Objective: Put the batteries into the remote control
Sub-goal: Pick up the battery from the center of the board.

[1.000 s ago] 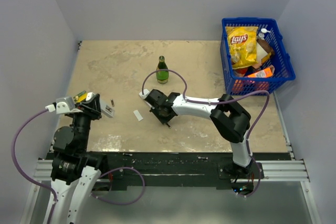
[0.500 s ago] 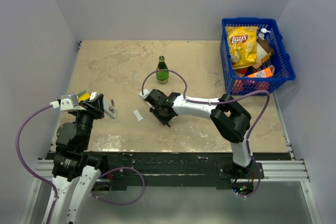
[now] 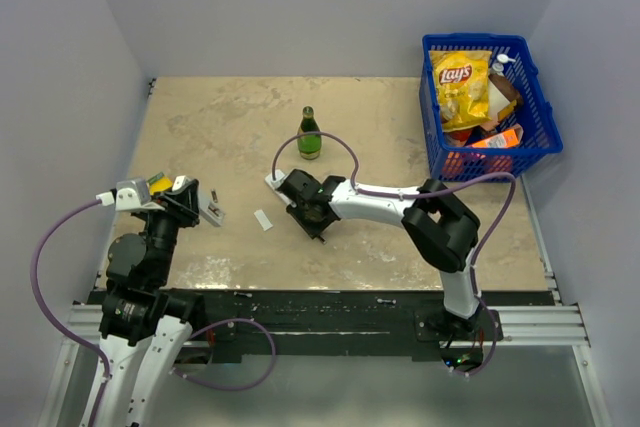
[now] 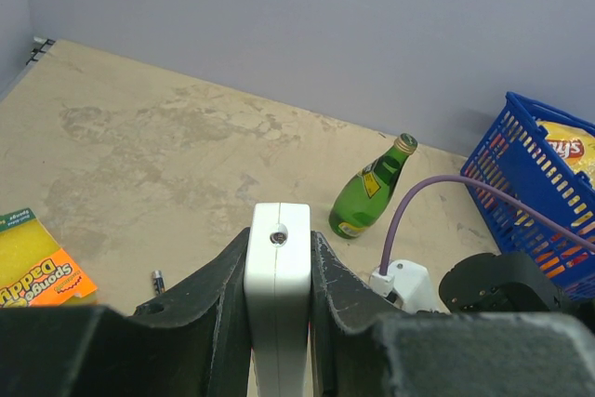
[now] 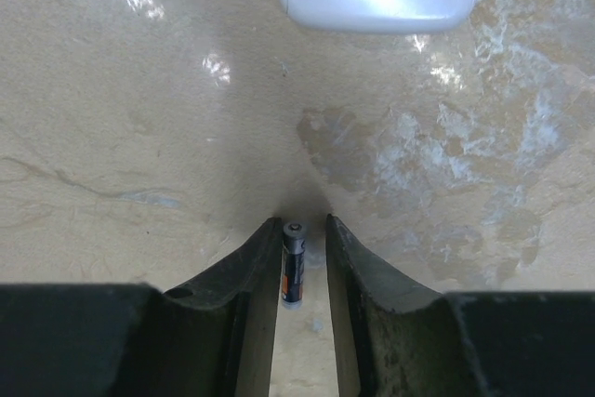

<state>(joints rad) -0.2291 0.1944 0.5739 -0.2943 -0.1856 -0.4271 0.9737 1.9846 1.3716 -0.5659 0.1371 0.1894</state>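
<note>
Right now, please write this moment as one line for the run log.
left gripper: shut on remote control | right gripper: open, astride battery on table | second battery: on table near yellow packet

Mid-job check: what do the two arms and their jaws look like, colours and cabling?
The left arm and right arm have white shells and black joints, on a black base rail. A purple cable loops along each to a white plug. The jaws are matte black wedge-shaped fingers.
</note>
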